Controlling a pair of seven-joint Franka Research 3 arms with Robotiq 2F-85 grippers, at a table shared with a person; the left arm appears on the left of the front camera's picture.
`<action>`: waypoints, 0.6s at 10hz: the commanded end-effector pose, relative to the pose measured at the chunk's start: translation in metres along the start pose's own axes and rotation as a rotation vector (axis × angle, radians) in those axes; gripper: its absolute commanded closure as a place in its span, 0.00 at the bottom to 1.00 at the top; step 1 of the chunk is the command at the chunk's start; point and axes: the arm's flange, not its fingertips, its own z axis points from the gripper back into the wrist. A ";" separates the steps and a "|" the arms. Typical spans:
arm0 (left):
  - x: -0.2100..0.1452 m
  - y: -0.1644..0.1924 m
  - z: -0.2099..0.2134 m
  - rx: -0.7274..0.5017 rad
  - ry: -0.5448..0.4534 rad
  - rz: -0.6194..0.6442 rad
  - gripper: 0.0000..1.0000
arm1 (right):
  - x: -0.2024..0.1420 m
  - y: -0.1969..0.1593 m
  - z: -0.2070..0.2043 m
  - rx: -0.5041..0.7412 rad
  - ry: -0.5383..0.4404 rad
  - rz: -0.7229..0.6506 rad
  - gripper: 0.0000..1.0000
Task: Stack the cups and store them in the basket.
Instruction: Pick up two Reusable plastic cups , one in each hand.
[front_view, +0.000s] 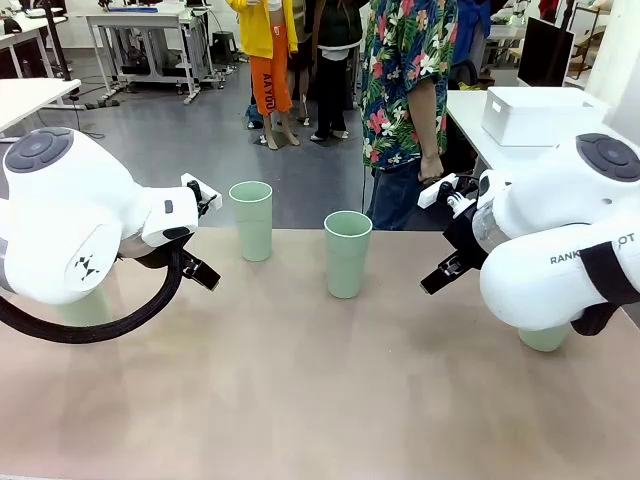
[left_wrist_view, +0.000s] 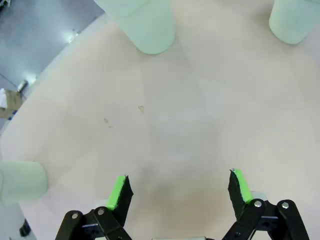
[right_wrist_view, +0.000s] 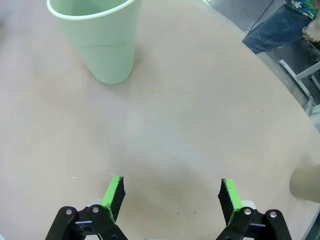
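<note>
Two mint cups stand upright and apart on the table (front_view: 300, 400), not stacked: centre cup (front_view: 347, 253) mid-table, back-left cup (front_view: 251, 220) farther toward the person (front_view: 410, 70). A third cup (front_view: 545, 338) is mostly hidden under my right arm. The basket (front_view: 540, 115) sits on a separate white table at far right, well apart from all the cups. My left gripper (left_wrist_view: 180, 190) has its fingers spread wide with nothing between them, over bare tabletop; its camera shows two far cups (left_wrist_view: 145, 25) (left_wrist_view: 295, 20) at the top edge and a near cup (left_wrist_view: 20, 180) at the left edge. My right gripper (right_wrist_view: 172, 194) is also spread and empty, with a mint cup (right_wrist_view: 97, 40) ahead, mouth up. A taupe cup (right_wrist_view: 306, 185) is cut off at the right edge.
</note>
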 end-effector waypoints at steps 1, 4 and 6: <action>0.008 0.007 0.008 -0.037 -0.012 0.008 0.00 | 0.009 -0.009 0.015 -0.013 -0.005 0.006 0.00; 0.034 0.033 0.049 -0.098 -0.025 0.001 0.00 | 0.035 -0.043 0.064 0.021 -0.022 -0.021 0.00; 0.045 0.055 0.082 -0.204 -0.029 -0.059 0.00 | 0.047 -0.070 0.101 0.063 -0.041 0.007 0.00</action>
